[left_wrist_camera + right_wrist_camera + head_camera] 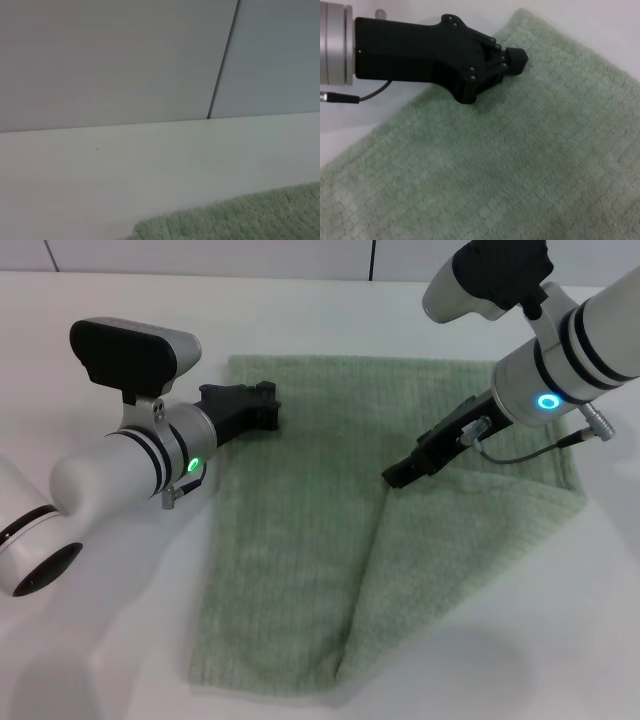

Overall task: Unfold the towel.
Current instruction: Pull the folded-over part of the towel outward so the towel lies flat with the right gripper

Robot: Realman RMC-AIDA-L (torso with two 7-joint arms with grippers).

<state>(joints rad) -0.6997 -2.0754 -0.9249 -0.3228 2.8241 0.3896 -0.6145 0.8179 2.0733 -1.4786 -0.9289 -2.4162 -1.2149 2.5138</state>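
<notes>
The pale green towel (290,540) lies on the white table (90,640). Its right part is folded over as a triangular flap (460,540) whose point is near the middle. My right gripper (396,478) is at that point, its fingers open at the flap's corner. My left gripper (268,405) is over the towel's far left part, fingers together, not holding the cloth. It also shows in the right wrist view (516,57), its tip just above the towel (520,165). The left wrist view shows only a strip of towel edge (250,220).
The white table reaches all round the towel, with bare surface at the front left and far side (125,165). A grey wall with a vertical seam (220,65) stands behind the table's far edge.
</notes>
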